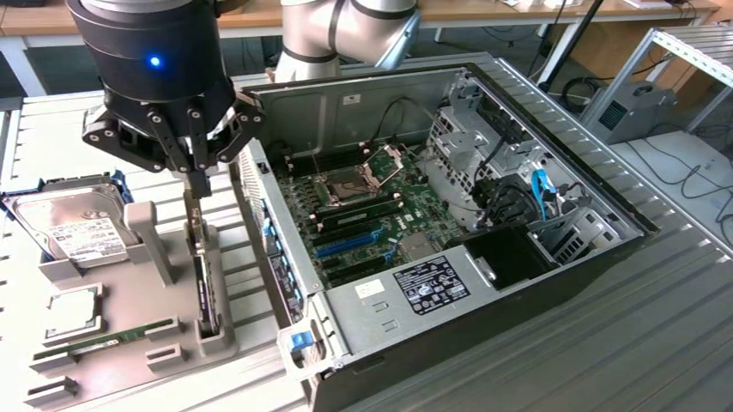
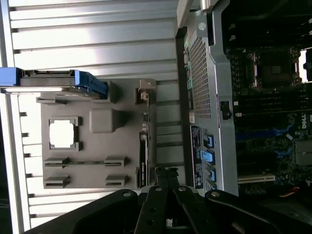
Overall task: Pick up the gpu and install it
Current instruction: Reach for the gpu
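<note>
**rigwatcher:** Closest thing to the lens is the gripper [image 1: 197,184]: big black body, little blue light, fingers pointing straight down. They're squeezed right together, with no gap I can see. The tips are still above the gpu [image 1: 205,287] and off to its case side, so they haven't got the card pinched and aren't touching it.

**slotjockey:** So where's the card sitting?

**rigwatcher:** It's standing on edge in a slot of the grey holder [image 1: 153,232], along the side nearest the PC case [image 1: 366,319]. The same holder has the hard drive [image 1: 78,230] standing in a blue frame toward the exterior view's left. There's also a CPU [image 1: 74,311] lying flat in its pocket and a RAM stick [image 1: 115,336] on edge just beside that.

**slotjockey:** And the case?

**rigwatcher:** It's just beside the holder, lying on its side with the panel off, all on a slatted metal table [image 1: 653,326]. The motherboard [image 1: 384,219] faces up, with the CPU socket [image 1: 349,184] around the middle and blue expansion slots [image 1: 343,245] toward the near end. Farther back the grey arm [image 1: 338,30] rises behind the case, and there are wooden benches [image 1: 481,10] beyond that.
</note>
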You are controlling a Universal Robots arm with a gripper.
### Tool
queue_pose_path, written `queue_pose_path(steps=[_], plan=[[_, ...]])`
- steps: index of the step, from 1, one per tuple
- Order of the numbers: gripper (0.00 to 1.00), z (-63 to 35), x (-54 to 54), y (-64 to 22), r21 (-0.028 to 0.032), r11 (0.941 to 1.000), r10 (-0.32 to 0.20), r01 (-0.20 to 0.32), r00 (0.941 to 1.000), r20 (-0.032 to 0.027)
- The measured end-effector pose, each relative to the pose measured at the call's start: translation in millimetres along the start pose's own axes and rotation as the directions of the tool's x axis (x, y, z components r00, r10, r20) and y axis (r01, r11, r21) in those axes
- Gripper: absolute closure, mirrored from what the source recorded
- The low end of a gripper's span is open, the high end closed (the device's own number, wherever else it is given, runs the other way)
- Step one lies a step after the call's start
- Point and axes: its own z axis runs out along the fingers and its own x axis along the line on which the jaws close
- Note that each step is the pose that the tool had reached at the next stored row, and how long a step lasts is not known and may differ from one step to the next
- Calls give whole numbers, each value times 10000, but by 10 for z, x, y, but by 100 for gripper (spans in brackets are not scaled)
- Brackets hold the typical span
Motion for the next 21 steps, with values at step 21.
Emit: queue_pose_path(steps=[21], plan=[[89, -6, -13, -167, 0, 10000, 0, 0, 10000, 0]])
